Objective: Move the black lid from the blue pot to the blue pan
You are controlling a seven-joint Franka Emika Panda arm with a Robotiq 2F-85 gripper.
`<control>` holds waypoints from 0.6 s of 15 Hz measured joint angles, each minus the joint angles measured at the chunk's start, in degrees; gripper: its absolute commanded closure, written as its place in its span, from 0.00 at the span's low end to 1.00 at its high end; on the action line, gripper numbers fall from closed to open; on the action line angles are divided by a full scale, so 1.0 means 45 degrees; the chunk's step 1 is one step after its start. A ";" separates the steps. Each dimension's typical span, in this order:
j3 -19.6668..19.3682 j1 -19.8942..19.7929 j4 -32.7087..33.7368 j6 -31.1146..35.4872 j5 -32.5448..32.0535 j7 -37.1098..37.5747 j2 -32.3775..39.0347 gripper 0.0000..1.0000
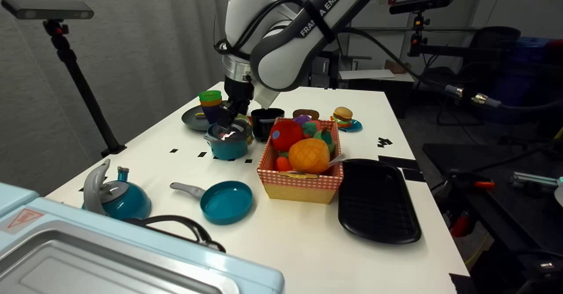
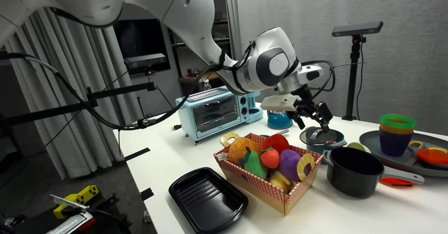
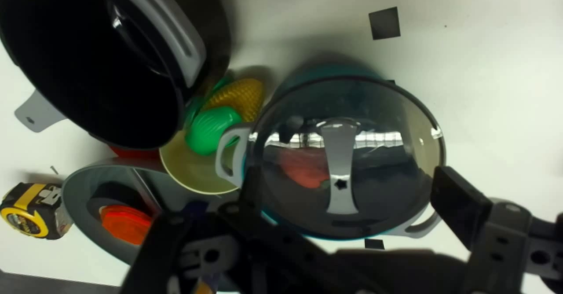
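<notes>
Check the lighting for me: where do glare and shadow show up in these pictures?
Wrist view: bright reflections cross the round, smoky see-through lid, and a soft shadow edges the deep, round teal-blue pot. In an exterior view: the white table is bright, while the dark grey floor lies in gloom.

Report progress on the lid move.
Done: the black pincer is positioned over the round, smoky transparent lid with a grey handle. In hand: apparently the grasp; the wrist view shows jaws open either side of the handle, and the lid rests on the deep, round teal pot. Left: grip, lift, carry and set it on the shallow, round teal pan, which has no lid.
</notes>
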 measured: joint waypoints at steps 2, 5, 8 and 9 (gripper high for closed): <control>0.0001 0.0000 0.0307 0.0000 0.0014 0.0000 0.0249 0.02; 0.0001 -0.0002 0.0686 0.0000 0.0020 0.0000 0.0533 0.29; 0.0001 -0.0005 0.0976 0.0000 0.0079 0.0003 0.0737 0.45; 0.0001 -0.0006 0.1044 0.0000 0.0113 0.0005 0.0784 0.53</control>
